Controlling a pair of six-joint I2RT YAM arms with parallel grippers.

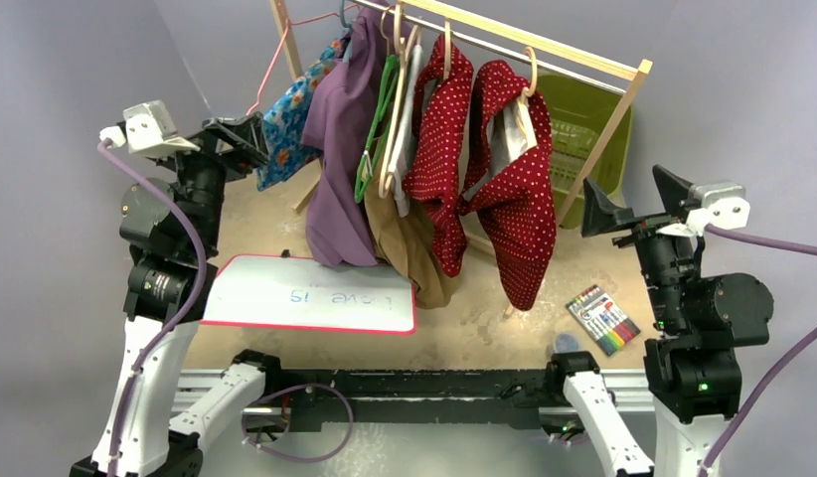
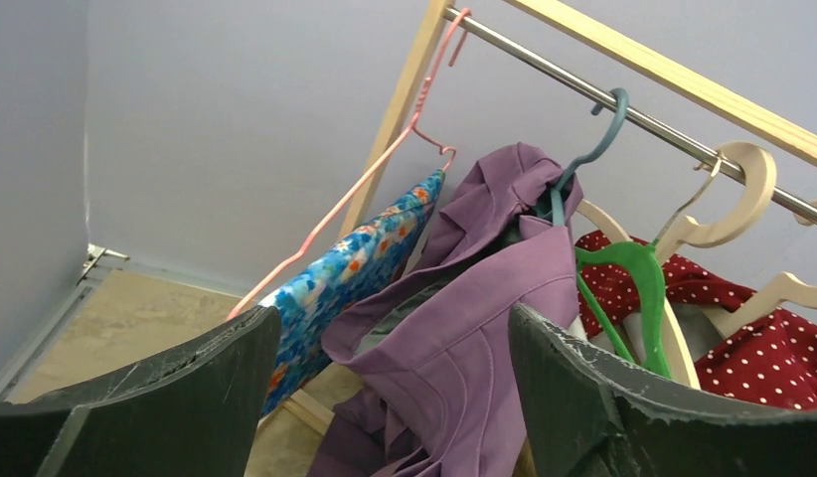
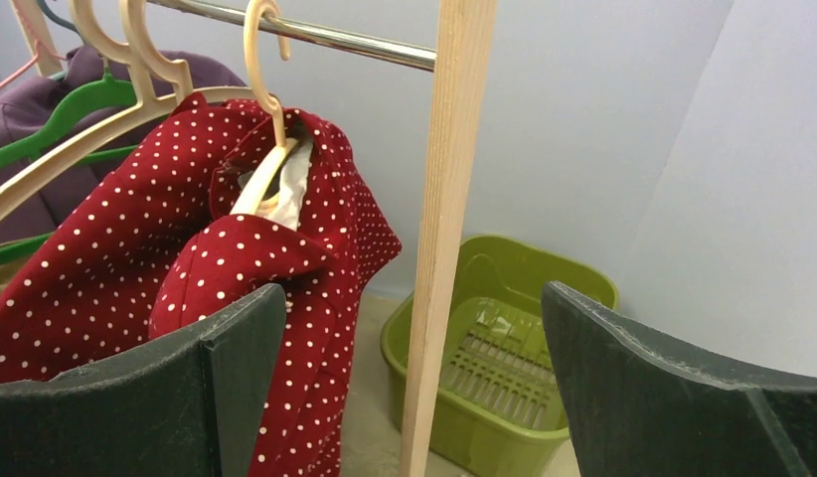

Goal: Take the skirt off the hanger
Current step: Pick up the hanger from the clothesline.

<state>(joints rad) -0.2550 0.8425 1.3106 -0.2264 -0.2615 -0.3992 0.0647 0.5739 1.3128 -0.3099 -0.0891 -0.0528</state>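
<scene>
Blue floral skirt (image 1: 285, 124) hangs on a pink wire hanger (image 1: 270, 70) at the wooden rack's (image 1: 605, 139) left end, eleven o'clock over the tabletop (image 1: 484, 328). We see our left gripper (image 1: 241, 134) spread wide just beside it, at its nine o'clock, holding nothing. Our right gripper (image 1: 628, 194), at three o'clock, is spread wide too and empty.

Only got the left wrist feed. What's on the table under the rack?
Observer: A red-edged whiteboard lies flat below the purple garment.
Operator: Right arm holding anything?
Observer: No. The right gripper is open, facing the rack's wooden post.
Operator: Behind that post?
Observer: A green basket on the table.
</scene>
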